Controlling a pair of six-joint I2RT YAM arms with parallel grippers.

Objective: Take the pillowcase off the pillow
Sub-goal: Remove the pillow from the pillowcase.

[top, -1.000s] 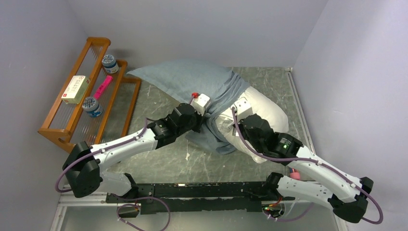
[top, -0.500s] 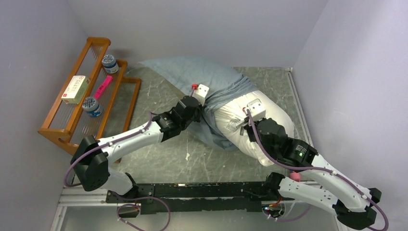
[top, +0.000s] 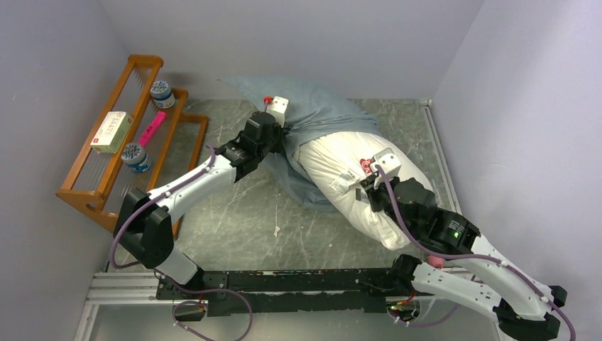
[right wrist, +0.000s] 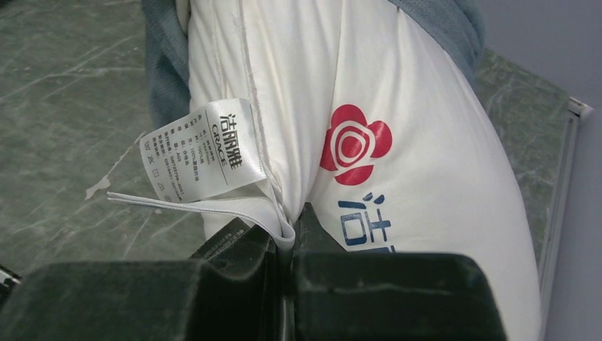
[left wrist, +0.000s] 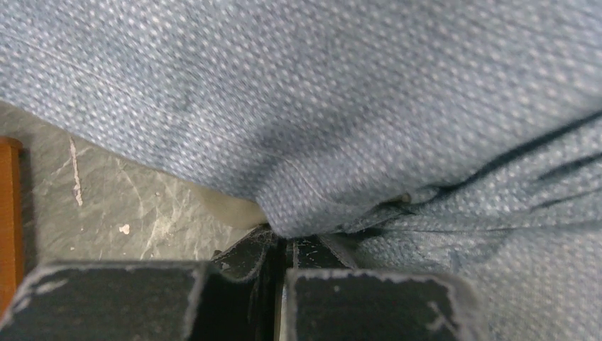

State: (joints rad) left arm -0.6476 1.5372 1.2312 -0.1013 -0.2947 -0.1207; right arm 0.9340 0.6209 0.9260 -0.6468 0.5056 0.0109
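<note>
Both arms are pulling further apart than a second ago, baring more of the white pillow (top: 323, 153). The left gripper (left wrist: 285, 240) is pinching a fold of the grey-blue pillowcase (top: 319, 110), dragging it toward the far wall; the right gripper (right wrist: 287, 231) is clamping the pillow's seam beside its tag (right wrist: 202, 153). The pillowcase is covering only the pillow's far end on the table (top: 234, 227). Both are looking soft, light and yielding, so gathered cloth and seam are seeming the soundest holds

A wooden rack (top: 78, 195) is set at the tabletop's (top: 234, 227) left, loaded with a far jar (top: 162, 93), a box (top: 112, 131), a pink packet (top: 151, 128) and a near jar (top: 135, 157).
</note>
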